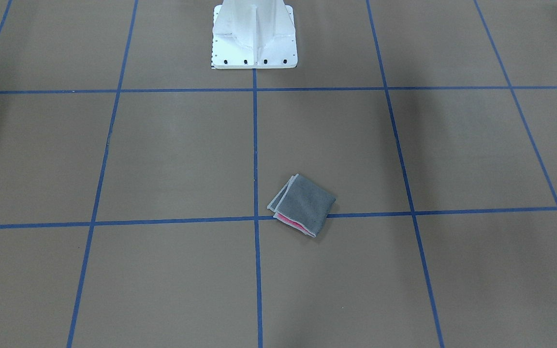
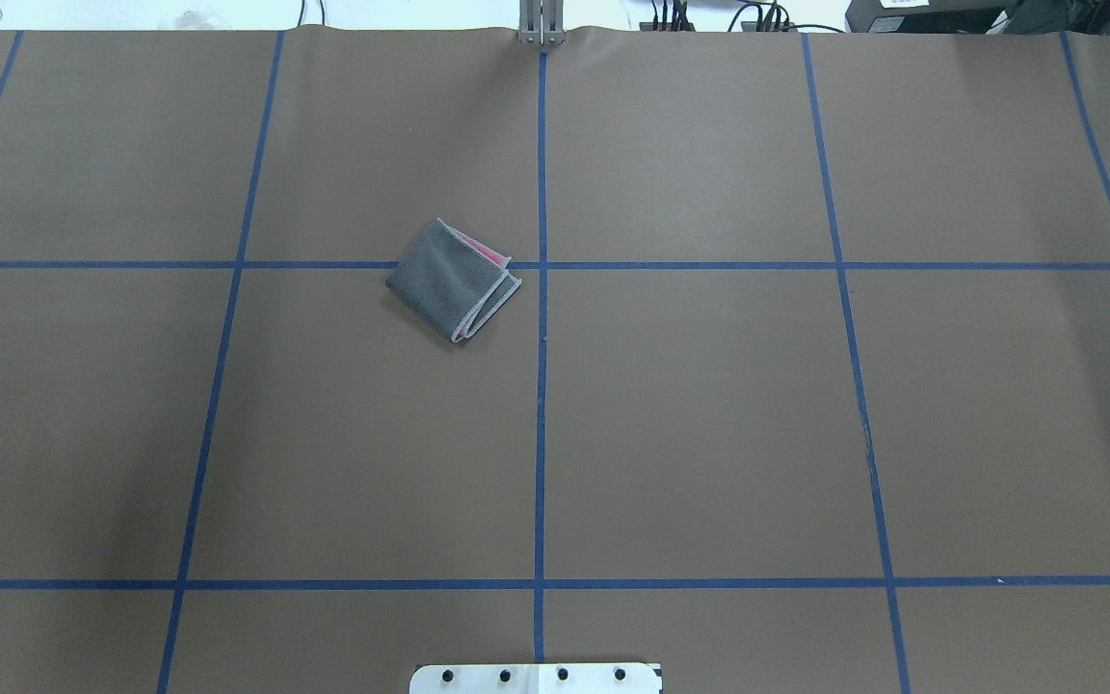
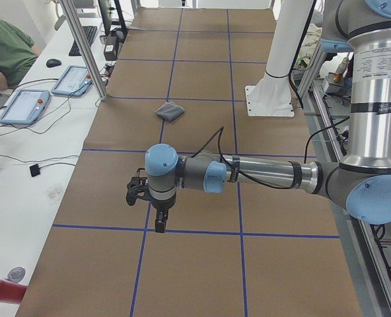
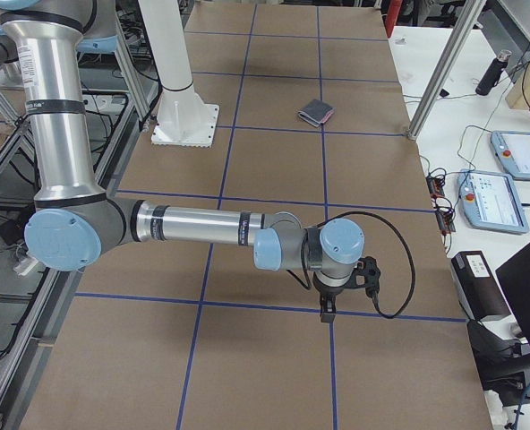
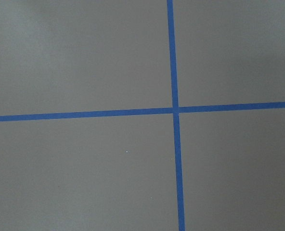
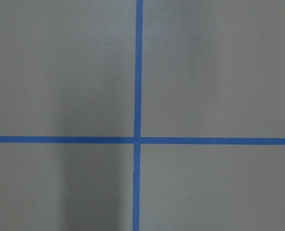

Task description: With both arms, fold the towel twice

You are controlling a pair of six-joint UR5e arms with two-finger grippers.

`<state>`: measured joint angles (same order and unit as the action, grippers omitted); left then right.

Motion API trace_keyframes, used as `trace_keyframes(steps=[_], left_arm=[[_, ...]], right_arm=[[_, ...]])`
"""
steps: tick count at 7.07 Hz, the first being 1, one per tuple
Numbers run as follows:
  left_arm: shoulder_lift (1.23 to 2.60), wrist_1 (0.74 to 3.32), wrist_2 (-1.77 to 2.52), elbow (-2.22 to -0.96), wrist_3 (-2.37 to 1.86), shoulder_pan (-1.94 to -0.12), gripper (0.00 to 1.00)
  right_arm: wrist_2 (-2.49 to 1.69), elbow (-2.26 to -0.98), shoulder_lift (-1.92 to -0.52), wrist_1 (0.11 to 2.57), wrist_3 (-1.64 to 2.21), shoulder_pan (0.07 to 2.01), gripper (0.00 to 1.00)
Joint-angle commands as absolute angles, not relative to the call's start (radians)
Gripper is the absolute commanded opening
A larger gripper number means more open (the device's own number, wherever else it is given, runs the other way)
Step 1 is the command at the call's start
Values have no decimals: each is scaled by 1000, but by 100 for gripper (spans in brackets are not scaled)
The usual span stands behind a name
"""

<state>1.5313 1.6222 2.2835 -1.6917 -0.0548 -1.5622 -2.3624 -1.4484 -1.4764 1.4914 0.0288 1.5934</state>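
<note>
The towel [image 2: 454, 280] lies well apart, slightly nearer my left pincer [image 3: 160, 223] than my right pincer [image 4: 328, 311]; their opening I cannot tell.

The overhead camera sits behind the base [image 2: 536, 678] and looks forward and down on the table [image 2: 709, 434]. The front camera faces it from across, steeply down; both take in the towel [image 2: 454, 280]. The side cameras look along the table from either end, with the left arm [image 3: 268, 175] or right arm [image 4: 193, 224] near. Each wrist camera looks straight down, close, at a tape crossing [image 5: 175, 109].
</note>
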Motion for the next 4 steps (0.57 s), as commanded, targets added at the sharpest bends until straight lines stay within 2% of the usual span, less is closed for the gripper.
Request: trace_keyframes(steps=[1, 2, 3, 4], left_arm=[[1534, 1621, 2284, -1692, -55, -1560, 100], [1534, 1620, 2286, -1693, -55, -1560, 100], [1534, 1621, 2286, -1694, -55, -1560, 100], [1534, 1621, 2286, -1692, -55, -1557, 100]], right_arm=[[-2362, -1503, -1483, 1572, 5, 1617, 100], [-2340, -1622, -1476, 1767, 0, 1609, 100], [-2324, -1685, -1514, 1788, -6, 1612, 100], [-2341, -1684, -1540, 1754, -3, 1611, 100]])
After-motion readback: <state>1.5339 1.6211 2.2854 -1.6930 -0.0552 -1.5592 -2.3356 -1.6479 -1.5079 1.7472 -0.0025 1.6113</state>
